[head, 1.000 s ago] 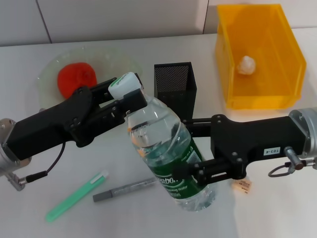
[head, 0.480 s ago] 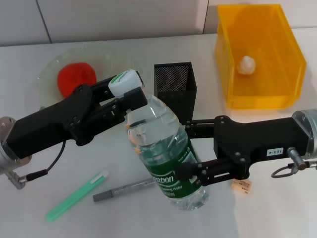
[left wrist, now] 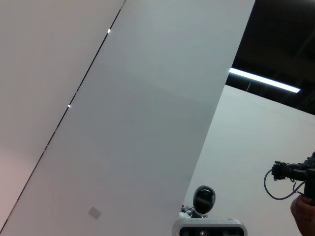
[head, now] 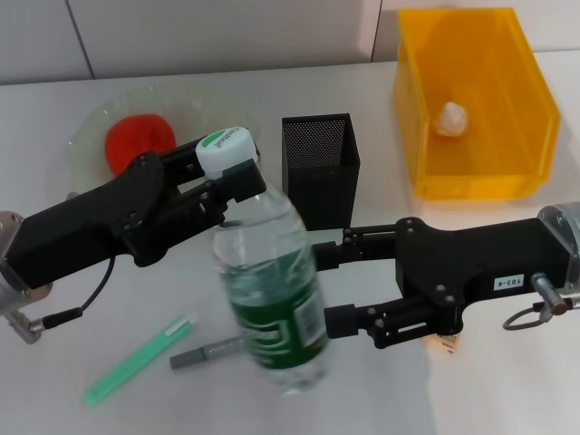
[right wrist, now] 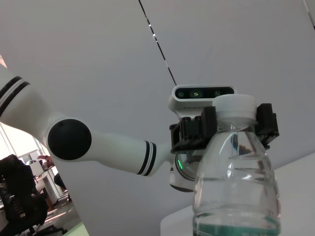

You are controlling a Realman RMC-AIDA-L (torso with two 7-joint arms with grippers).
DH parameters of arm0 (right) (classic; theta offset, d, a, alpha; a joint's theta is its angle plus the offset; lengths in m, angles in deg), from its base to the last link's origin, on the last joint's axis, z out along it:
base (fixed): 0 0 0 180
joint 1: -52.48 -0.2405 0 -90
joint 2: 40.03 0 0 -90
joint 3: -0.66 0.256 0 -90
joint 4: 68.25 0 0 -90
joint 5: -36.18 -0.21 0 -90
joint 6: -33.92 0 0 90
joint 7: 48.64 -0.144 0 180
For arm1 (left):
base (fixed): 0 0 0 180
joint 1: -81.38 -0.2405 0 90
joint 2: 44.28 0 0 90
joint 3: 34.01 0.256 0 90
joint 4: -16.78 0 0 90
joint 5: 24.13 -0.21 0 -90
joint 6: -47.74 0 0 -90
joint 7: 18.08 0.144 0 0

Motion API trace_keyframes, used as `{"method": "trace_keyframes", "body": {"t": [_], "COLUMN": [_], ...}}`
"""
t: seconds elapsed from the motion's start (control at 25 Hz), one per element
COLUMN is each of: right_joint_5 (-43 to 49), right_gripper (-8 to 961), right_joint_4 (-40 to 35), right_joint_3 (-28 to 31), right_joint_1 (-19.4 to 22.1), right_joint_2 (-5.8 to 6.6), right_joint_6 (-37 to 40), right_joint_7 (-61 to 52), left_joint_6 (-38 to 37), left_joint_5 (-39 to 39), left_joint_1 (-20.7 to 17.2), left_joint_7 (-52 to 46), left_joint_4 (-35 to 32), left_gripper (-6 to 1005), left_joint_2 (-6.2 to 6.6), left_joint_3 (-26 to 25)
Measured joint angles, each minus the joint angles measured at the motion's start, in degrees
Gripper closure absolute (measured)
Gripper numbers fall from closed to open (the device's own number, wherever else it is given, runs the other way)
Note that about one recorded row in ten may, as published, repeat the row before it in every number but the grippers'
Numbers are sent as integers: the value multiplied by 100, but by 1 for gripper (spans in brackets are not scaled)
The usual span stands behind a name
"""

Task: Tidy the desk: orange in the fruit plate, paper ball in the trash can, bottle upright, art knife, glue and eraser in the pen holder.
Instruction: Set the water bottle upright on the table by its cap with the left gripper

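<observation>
The right gripper (head: 337, 288) hides most of the eraser (head: 446, 343) behind its arm and is open beside the green-labelled middle of the bottle (head: 267, 294), which hangs nearly upright in the air from the left gripper and covers one end of the art knife (head: 204, 352). The left gripper (head: 227, 174) is clenched on the bottle's white cap from the side. The paper ball (head: 451, 119) lies in the trash can (head: 426, 72), the orange (head: 139, 140) in the fruit plate (head: 91, 127), the pen holder (head: 320, 168) just behind the bottle, and the glue (head: 138, 359) beside the knife.

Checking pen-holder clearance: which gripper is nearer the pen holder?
Left. The left gripper, shut on the bottle cap, sits just beside the pen holder; the right gripper is open beside the bottle's body, lower and nearer the robot.
</observation>
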Motion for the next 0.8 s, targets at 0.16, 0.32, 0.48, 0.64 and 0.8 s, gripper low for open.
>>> {"method": "trace_keyframes", "body": {"t": [0.16, 0.32, 0.48, 0.64, 0.8], "right_joint_5": [0, 1, 40, 262, 655], "right_gripper": [172, 171, 171, 171, 171], "right_joint_4": [-8, -7, -5, -21, -120], "right_joint_3": [5, 36, 163, 576, 1045], "right_joint_1": [16, 40, 106, 248, 380], "right_joint_2": [0, 1, 10, 12, 13], "right_joint_6": [1, 3, 48, 284, 627], "right_joint_7": [-6, -17, -20, -13, 68], "left_joint_6": [0, -21, -51, -48, -13], "left_joint_5": [-1, -2, -6, 16, 36], "left_joint_1": [-1, -15, -133, -400, -709], "left_joint_7": [-1, -11, 28, 268, 781], "left_joint_4": [-18, -104, -323, -691, -891], "left_gripper": [508, 501, 494, 488, 481], "left_joint_2": [6, 12, 16, 18, 30], "left_joint_3": [0, 0, -37, -74, -293]}}
